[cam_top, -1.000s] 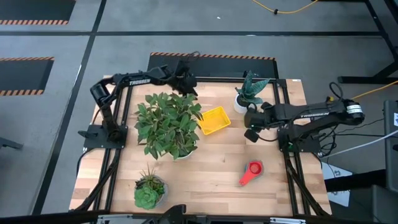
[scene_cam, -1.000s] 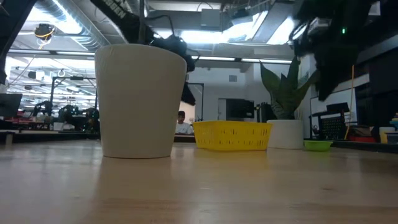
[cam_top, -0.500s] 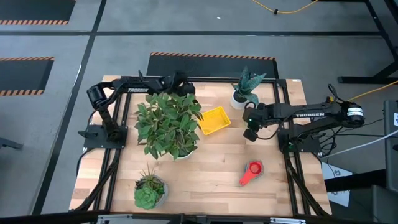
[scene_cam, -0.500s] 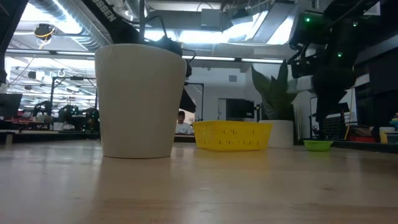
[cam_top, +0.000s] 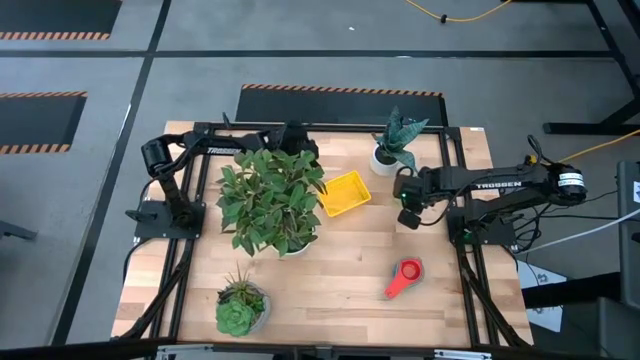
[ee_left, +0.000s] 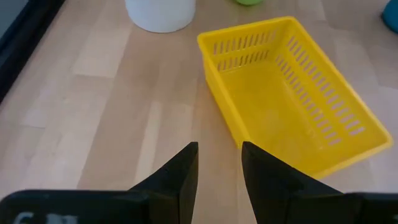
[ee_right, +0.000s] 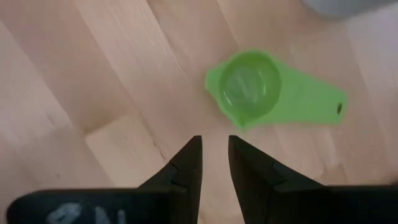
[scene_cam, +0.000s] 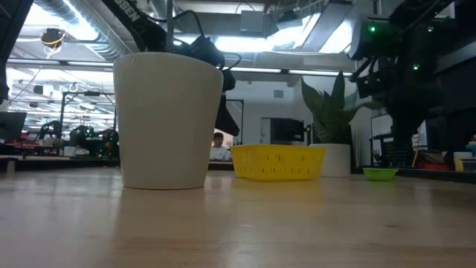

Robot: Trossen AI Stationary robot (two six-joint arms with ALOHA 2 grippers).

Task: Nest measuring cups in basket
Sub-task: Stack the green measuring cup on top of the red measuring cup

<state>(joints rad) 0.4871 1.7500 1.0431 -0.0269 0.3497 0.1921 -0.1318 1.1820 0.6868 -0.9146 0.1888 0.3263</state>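
Observation:
The yellow basket (cam_top: 343, 193) stands on its base mid-table, also seen in the left wrist view (ee_left: 292, 93). A green measuring cup (ee_right: 252, 87) lies on the wood with its bowl up. My right gripper (ee_right: 214, 142) hangs just above it, pointing down, fingers slightly apart with nothing between them. In the low view the green cup (scene_cam: 380, 173) sits right of the basket (scene_cam: 277, 161). A red-orange measuring cup (cam_top: 405, 275) lies near the right front. My left gripper (ee_left: 219, 149) is at the far edge, slanting down toward the basket, open and holding nothing.
A large leafy plant (cam_top: 270, 200) in a white pot (scene_cam: 167, 119) stands left of the basket, in front of my left gripper. A small spiky plant (cam_top: 390, 145) stands far right. A succulent (cam_top: 240, 305) sits near the front left. Bare wood lies between basket and red-orange cup.
My right gripper has come down toward the green cup and tipped a little; its fingers keep the same gap. My left arm has swung at the far edge, and its gripper has dropped a little toward the basket. The small spiky plant has shifted slightly toward the far left.

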